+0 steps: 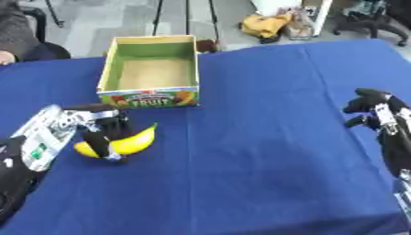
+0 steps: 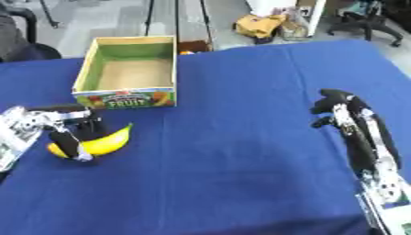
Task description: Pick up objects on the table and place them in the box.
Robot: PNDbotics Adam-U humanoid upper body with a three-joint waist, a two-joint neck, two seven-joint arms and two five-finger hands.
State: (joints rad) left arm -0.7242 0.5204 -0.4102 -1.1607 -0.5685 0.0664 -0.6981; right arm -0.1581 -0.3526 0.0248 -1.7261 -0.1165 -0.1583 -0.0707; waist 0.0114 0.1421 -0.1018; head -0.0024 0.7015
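Grasping the banana [image 1: 128, 142], the left robot hand [image 1: 100, 126] sits just near-left of the box [image 1: 147, 97] (long axis slanting boxward).

You can read one word: "FRUIT", in large letters on the printed front panel of the box [image 1: 149, 98], in the upper left of the frame. Smaller print sits above it, but you cannot make it out.
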